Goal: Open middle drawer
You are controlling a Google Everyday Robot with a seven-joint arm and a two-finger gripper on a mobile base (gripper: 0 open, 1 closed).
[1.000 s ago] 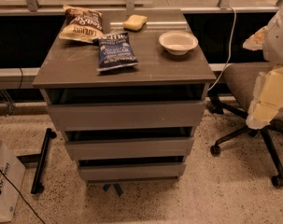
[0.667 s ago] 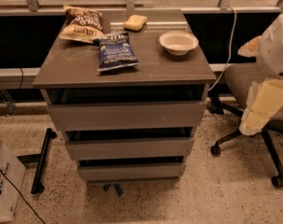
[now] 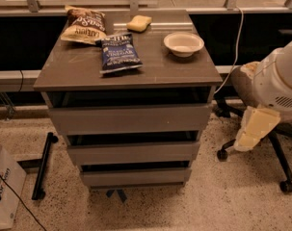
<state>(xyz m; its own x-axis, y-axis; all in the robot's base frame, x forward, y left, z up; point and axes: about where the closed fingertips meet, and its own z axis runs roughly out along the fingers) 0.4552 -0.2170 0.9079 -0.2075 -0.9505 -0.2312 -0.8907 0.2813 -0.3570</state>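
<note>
The grey-brown cabinet [image 3: 78, 69] has three handle-less drawers stacked under its top. The middle drawer [image 3: 133, 153] has the medium-height front and sits shut, flush with the others, with a dark gap above it. The top drawer [image 3: 131, 119] has the tallest front and the bottom drawer [image 3: 136, 177] the slimmest. My gripper [image 3: 254, 128] shows as a cream-coloured part hanging below the white arm [image 3: 278, 81]. It is to the right of the cabinet, at about the top drawer's height, and apart from it.
On the cabinet top lie a brown chip bag [image 3: 83, 25], a blue chip bag [image 3: 117, 54], a yellow sponge [image 3: 139, 22] and a white bowl [image 3: 183, 43]. An office chair base [image 3: 280, 177] stands behind my arm. A black bar [image 3: 43, 166] and a cardboard box [image 3: 3, 191] lie at the left.
My arm and gripper have moved down and to the left, closer to the cabinet's right side. The drawers and the things on top have not moved.
</note>
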